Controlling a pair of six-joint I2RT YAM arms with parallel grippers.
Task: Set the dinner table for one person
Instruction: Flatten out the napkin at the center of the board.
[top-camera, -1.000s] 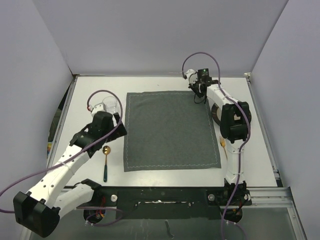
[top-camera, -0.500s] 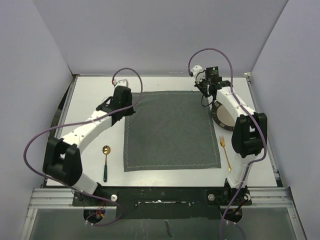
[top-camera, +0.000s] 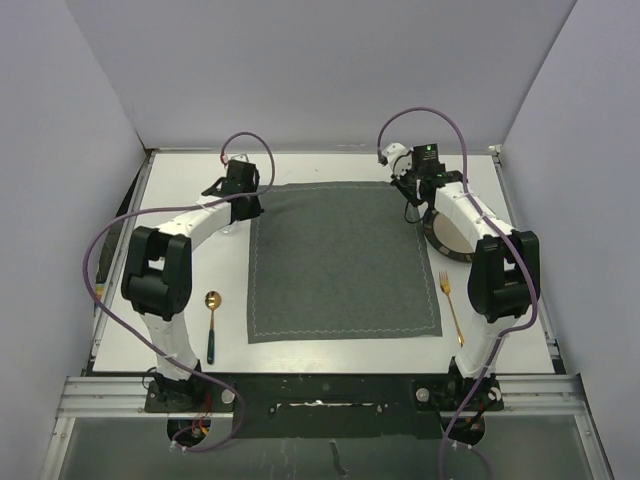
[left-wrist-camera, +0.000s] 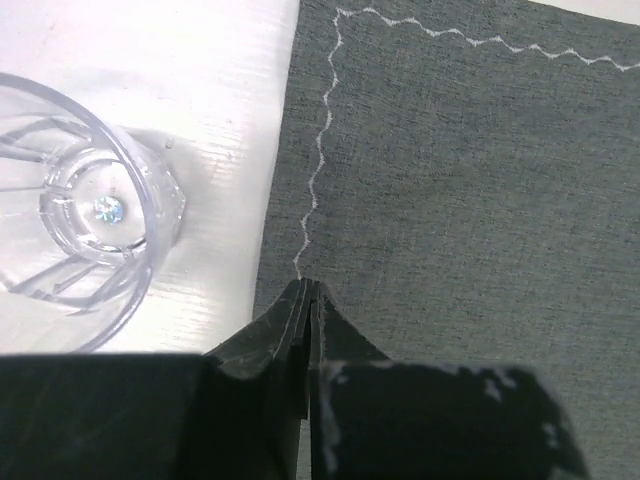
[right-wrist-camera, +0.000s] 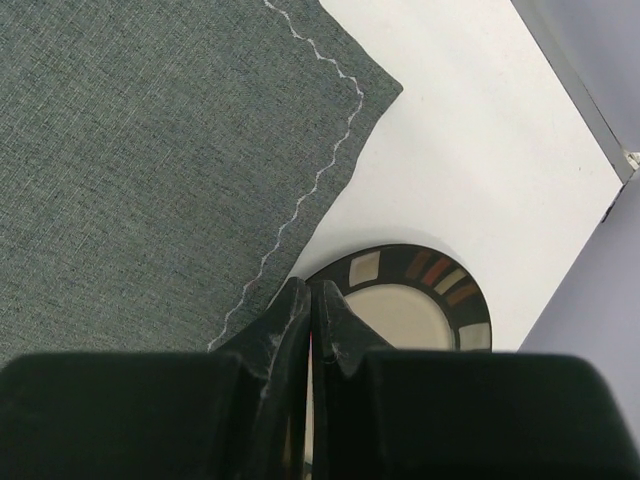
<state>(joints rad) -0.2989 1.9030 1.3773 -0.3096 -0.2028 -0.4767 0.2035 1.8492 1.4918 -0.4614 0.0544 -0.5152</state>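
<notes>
Two sets of fingers, both closed. The left fingers (left-wrist-camera: 308, 303) meet tip to tip at the left edge of the dark grey stitched placemat (left-wrist-camera: 470, 180), near its far corner; whether cloth is pinched cannot be told. A clear glass (left-wrist-camera: 78, 210) stands just beside them on the white desk (top-camera: 320, 168). The right fingers (right-wrist-camera: 312, 303) meet at the placemat's right edge, near a patterned plate (right-wrist-camera: 415, 300). A spoon (top-camera: 211, 325) lies left of the placemat and a fork (top-camera: 450, 305) right of it.
</notes>
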